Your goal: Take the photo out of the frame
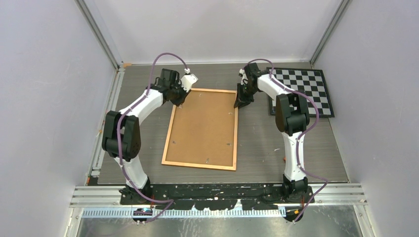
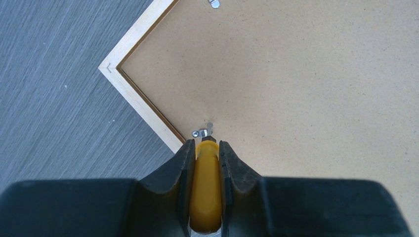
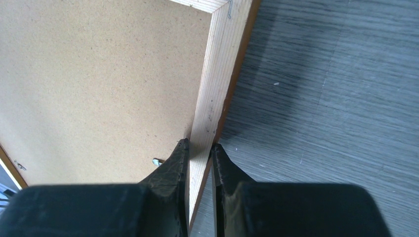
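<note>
Right fingers (image 3: 173,168) pinch the frame (image 3: 217,74); left fingers (image 2: 180,168), seemingly, a tool (image 2: 206,187).

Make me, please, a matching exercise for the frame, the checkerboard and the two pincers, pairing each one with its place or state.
Column one:
1 frame
2 checkerboard
3 left pincer
4 right pincer

Column two:
a shut on a yellow tool
b lying at the far right
c clamped on the frame's wooden edge
d lying back up in the middle

Pairs: 1-d; 2-b; 3-a; 4-c
</note>
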